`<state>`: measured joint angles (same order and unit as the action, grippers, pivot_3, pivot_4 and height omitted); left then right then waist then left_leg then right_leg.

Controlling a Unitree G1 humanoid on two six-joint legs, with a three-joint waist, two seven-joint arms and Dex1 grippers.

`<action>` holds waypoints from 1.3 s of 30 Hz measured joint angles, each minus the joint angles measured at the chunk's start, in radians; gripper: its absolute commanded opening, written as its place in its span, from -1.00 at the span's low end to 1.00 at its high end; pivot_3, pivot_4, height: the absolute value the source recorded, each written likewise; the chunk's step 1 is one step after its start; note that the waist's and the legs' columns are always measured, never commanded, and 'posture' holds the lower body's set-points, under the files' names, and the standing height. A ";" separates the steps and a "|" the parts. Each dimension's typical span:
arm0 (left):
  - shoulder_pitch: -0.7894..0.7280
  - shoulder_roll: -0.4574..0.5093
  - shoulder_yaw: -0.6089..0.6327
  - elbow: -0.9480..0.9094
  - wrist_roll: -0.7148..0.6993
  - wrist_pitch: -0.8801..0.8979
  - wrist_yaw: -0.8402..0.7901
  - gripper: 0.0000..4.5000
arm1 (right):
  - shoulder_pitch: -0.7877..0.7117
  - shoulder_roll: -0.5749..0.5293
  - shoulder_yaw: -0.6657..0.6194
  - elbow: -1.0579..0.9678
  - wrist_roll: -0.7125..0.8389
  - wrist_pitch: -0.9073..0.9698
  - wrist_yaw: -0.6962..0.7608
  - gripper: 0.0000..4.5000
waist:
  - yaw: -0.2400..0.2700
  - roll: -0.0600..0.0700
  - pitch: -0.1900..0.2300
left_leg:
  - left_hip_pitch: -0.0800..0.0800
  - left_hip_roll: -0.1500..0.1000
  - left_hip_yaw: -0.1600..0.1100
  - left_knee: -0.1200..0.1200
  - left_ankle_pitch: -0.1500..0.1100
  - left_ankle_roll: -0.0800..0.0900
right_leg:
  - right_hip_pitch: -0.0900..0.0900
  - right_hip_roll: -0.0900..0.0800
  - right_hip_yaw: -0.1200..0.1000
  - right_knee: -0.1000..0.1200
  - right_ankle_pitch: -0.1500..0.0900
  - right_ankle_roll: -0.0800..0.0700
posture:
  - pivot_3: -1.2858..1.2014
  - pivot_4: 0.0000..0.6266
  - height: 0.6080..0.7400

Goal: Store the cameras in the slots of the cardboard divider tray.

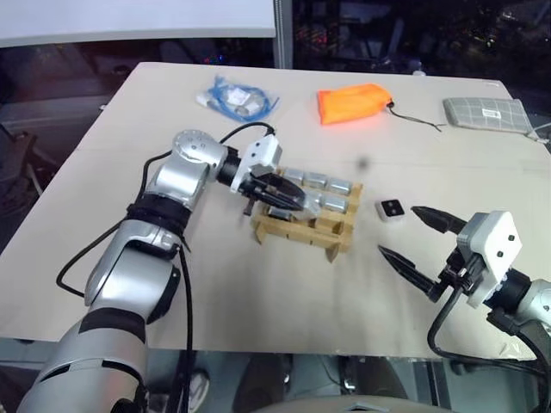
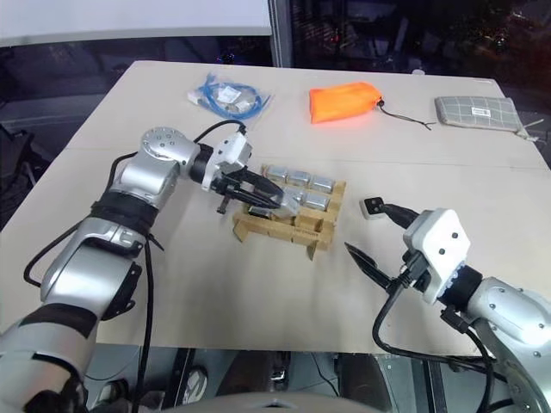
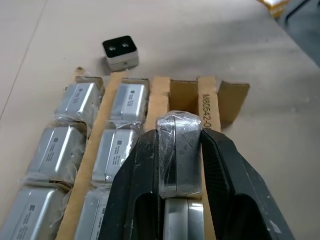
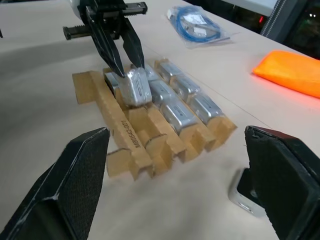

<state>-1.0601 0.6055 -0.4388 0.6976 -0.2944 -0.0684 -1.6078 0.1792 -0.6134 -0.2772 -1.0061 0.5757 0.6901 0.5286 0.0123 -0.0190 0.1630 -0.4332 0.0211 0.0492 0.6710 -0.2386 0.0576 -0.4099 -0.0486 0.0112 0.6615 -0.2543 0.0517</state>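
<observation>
Tan tabletop (image 1: pixel 258 301): a wide, pale board that carries everything else; its far half holds the clutter, its near half is mostly bare.
Left arm: reaches in from the left side over the middle of the table, its gripper above the tray.
Right arm: low at the near right corner, gripper aimed toward the tray.
Cardboard divider tray (image 1: pixel 337 248): sits at the middle of the table, a grid of interlocking strips with the ends sticking out. The two far rows are filled with wrapped cameras; the nearest row has a camera at the left end and empty slots toward the right.
Orange pouch (image 1: pixel 353 102): far side, right of centre, with a thin cord trailing off it.
Grey quilted pouch (image 1: pixel 486 114): far right corner.
Blue cable bundle (image 1: pixel 238 97): in a clear bag, far side, left of the orange pouch.
Left gripper (image 3: pixel 180 150): fingers clamped on a film-wrapped camera (image 3: pixel 179 150), held over the nearest row of the tray.
Right gripper (image 1: pixel 413 234): fingers spread wide with nothing between them, hovering above the table.
Loose camera (image 1: pixel 392 209): black face up, on the table just right of the tray, near the right gripper's far finger.
</observation>
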 measured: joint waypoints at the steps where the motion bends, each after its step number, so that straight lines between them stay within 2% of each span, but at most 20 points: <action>1: -0.003 0.002 -0.009 0.003 0.000 -0.017 -0.001 -0.71 | 0.003 -0.006 0.005 0.000 0.000 -0.003 -0.008 0.91 | 0.000 0.000 0.000 | 0.000 0.000 0.000 0.000 0.000 0.000 | 0.000 0.000 0.000 0.000 0.000 0.000 | 0.03 -0.52 1.00; 8: -0.046 0.019 -0.078 0.029 -0.002 -0.069 -0.003 -0.71 | 0.020 -0.030 0.008 0.000 0.004 -0.019 -0.041 0.91 | 0.000 0.000 0.000 | 0.001 0.000 0.000 0.001 0.000 0.000 | 0.001 0.000 0.000 0.001 0.000 0.000 | 0.03 -0.52 1.00; 25: -0.131 0.044 -0.201 0.017 0.008 -0.032 -0.002 -0.71 | 0.031 -0.045 0.045 0.004 -0.008 -0.023 -0.047 0.91 | -0.002 0.000 -0.001 | 0.001 0.001 0.000 0.002 0.000 0.000 | 0.001 0.001 0.000 0.002 0.000 0.000 | 0.03 -0.52 1.00; 27: -0.133 0.041 -0.202 0.018 0.012 -0.029 -0.003 -0.25 | 0.048 -0.044 0.047 0.004 -0.018 -0.029 -0.048 1.00 | -0.002 0.000 -0.001 | 0.001 0.001 0.000 0.002 0.000 0.000 | 0.001 0.001 0.001 0.002 0.000 0.000 | 0.03 -0.52 1.00; 29: -0.128 0.040 -0.214 0.020 0.036 -0.022 -0.002 0.10 | 0.055 -0.042 0.052 0.004 -0.022 -0.033 -0.053 1.00 | -0.002 0.000 0.000 | 0.001 0.001 0.000 0.002 0.000 0.000 | 0.001 0.001 0.001 0.002 0.000 0.000 | 0.03 -0.52 1.00; 33: -0.107 0.044 -0.223 0.006 0.036 0.002 -0.002 0.94 | 0.056 -0.035 0.075 0.004 -0.029 -0.036 -0.058 1.00 | -0.001 0.000 0.000 | 0.000 0.001 0.000 0.002 0.000 0.000 | 0.000 0.001 0.000 0.001 0.000 0.000 | 0.03 -0.52 1.00; 39: -0.060 0.078 -0.084 -0.117 -0.001 0.091 -0.002 0.98 | 0.016 -0.034 0.114 0.064 -0.069 -0.042 -0.060 1.00 | -0.003 0.000 0.000 | 0.000 0.001 0.000 0.002 0.000 0.000 | 0.000 0.001 0.001 0.001 0.000 0.000 | 0.03 -0.52 1.00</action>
<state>-1.1200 0.6840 -0.5230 0.5810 -0.2957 0.0227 -1.6097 0.1951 -0.6476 -0.1631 -0.9418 0.5069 0.6477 0.4689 0.0089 -0.0193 0.1627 -0.4327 0.0221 0.0496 0.6734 -0.2385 0.0576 -0.4096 -0.0478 0.0120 0.6629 -0.2543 0.0519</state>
